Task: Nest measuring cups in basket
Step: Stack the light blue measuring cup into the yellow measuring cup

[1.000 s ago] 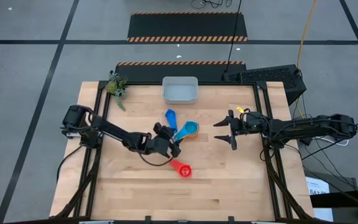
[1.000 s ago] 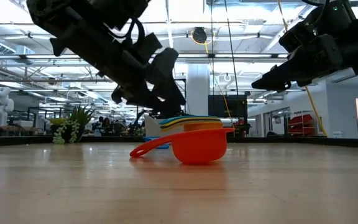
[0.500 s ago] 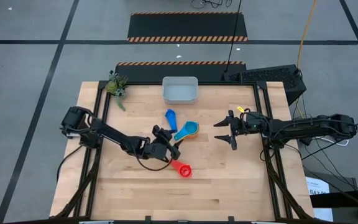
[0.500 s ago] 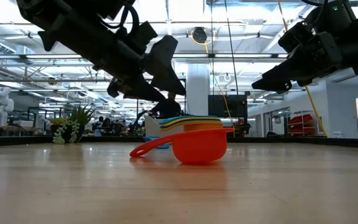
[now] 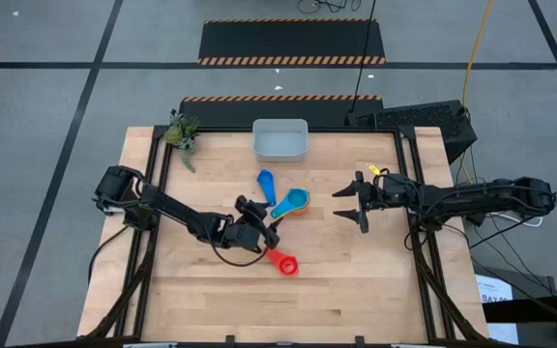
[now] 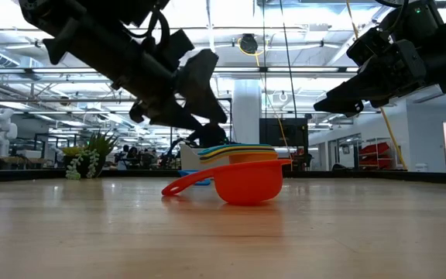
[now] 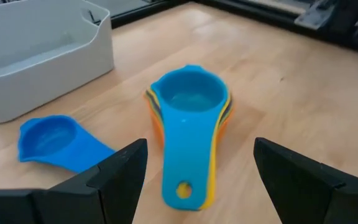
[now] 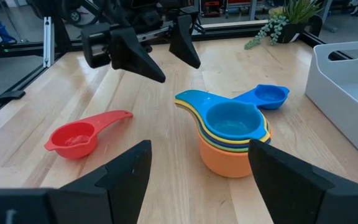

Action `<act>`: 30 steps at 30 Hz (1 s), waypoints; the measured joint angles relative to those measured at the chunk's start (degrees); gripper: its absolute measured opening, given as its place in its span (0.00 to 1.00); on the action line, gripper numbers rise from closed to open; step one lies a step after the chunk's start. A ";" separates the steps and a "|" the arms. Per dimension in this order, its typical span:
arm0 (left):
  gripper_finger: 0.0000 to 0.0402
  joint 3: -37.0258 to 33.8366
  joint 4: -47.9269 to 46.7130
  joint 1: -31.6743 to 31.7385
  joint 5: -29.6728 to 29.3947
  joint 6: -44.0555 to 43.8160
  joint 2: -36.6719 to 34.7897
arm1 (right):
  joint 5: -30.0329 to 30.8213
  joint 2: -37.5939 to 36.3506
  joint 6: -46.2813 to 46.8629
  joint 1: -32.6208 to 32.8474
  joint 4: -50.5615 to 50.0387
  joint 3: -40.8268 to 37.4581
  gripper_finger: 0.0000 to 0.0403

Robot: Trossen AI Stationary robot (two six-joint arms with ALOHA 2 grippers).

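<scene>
both cups unmoved; left gripper [image 5: 256,223] has shifted slightly

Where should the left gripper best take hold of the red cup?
Probably the red cup's handle, which lies flat and points toward the left gripper. Come from above with open fingers straddling it; the round bowl looks harder to pinch.

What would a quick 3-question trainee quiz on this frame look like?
1. True or false: the basket holds a cup.
2. Which cup lies apart, nearest the table's front edge? A) red cup B) blue cup C) stack
3. What state is the left end effector in?

Key: 1 false, it holds none. 2 A. 3 Open, above the table, pointing toward the stack.
</scene>
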 joint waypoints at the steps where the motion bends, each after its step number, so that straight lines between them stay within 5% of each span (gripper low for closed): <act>1: 0.73 0.00 0.32 0.00 0.00 -0.22 0.00 | 0.00 0.00 0.01 0.00 0.00 0.00 0.65; 9: 0.73 0.68 0.32 -0.57 -0.51 -2.60 1.13 | -0.20 -0.02 1.06 1.61 0.02 0.00 0.65; 14: 0.73 6.89 -0.39 -1.04 0.39 -0.17 7.55 | -0.17 0.00 0.86 2.74 0.08 -0.01 0.65; 24: 0.73 25.92 -30.52 1.34 -3.87 -1.91 15.15 | -0.20 0.02 0.63 3.30 -0.27 -0.02 0.65; 30: 0.73 29.16 -37.21 2.57 -2.64 -3.32 14.36 | -0.15 0.02 0.18 3.85 -1.50 -0.02 0.65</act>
